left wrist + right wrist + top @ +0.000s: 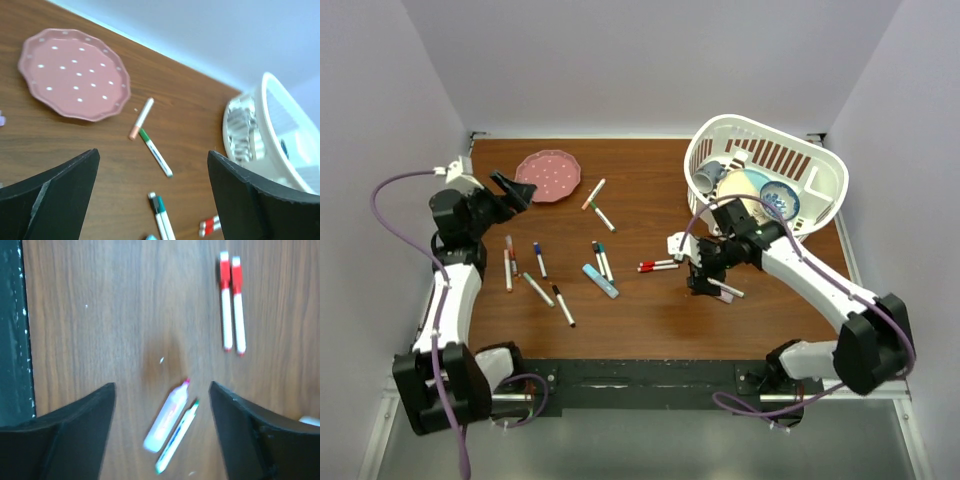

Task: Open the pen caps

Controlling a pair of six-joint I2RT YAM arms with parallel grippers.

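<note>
Pens (563,305) lie scattered over the brown table (650,330), most of them between the two arms, and the ends that show clearly are capped. The left gripper (513,188) hangs over the far-left part of the table, just beside the pink plate (548,176), its fingers (50,200) spread wide with nothing between them. Its wrist view looks down on a pen with a pink cap (134,133) and one with a green cap (144,135), the two capped ends almost meeting, right of the plate. Nearer lie two pens side by side, one with a teal cap (160,204). The right gripper (162,390) hovers over the right-centre of the table, on the near side of the white basket (820,170), its jaws also wide apart and empty. Under it a pale highlighter (165,422) with a pink tip and a slim pen (176,445) with green ends lie side by side, tilted; I cannot tell whether that highlighter is capped. Left of this gripper two pens lie parallel and touching, their red caps (230,272) at the same end. By the left arm, one pen has a blue cap (535,247) and another a black cap (557,291); a blue highlighter (601,281) lies near the table's middle. Any print on the barrels is too small and blurred to read.
</note>
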